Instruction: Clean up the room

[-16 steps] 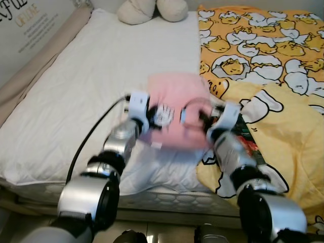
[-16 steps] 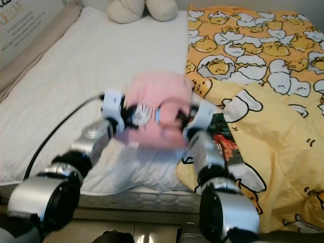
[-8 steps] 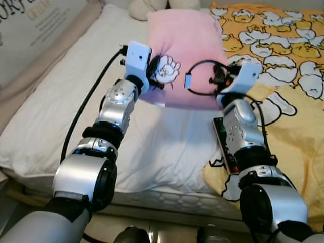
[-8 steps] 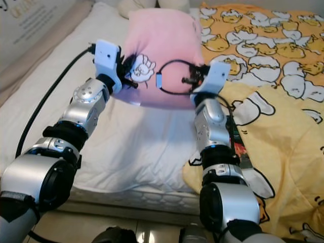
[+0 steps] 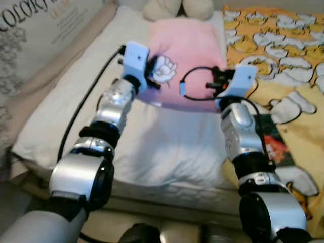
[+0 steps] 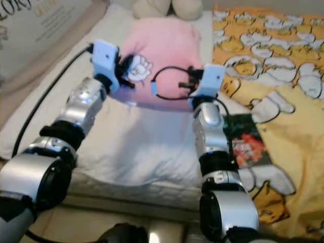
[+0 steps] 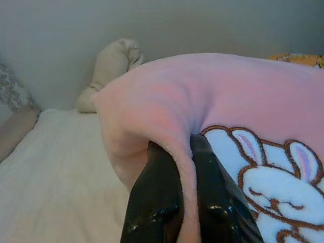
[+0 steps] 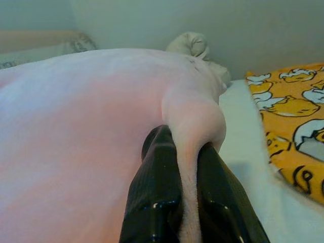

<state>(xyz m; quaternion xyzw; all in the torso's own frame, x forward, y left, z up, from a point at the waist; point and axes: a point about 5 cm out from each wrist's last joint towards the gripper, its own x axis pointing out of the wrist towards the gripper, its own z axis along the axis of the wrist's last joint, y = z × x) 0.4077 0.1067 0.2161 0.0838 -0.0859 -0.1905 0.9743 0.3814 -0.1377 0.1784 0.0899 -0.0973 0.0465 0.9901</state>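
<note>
Head views: pink pillow (image 5: 187, 55) held up over the white mattress (image 5: 76, 106), 1 near corner in the left gripper (image 5: 152, 76), the other in the right gripper (image 5: 216, 86); yellow blanket (image 5: 283, 55) to the right, book (image 6: 242, 139) lying on it; left wrist view: 2 black fingers (image 7: 154, 202) pinching a fold beside a rabbit print (image 7: 263, 172); right wrist view: both fingers (image 8: 154, 192) clamping a pink fold.

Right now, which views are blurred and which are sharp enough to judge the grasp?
Left eye and right eye views: soft with motion blur, the yellow blanket print smeared. Left wrist view: close and fairly clear, left gripper pinching the pink pillow. Right wrist view: likewise, right gripper pinching a fold, background hazy.
</note>
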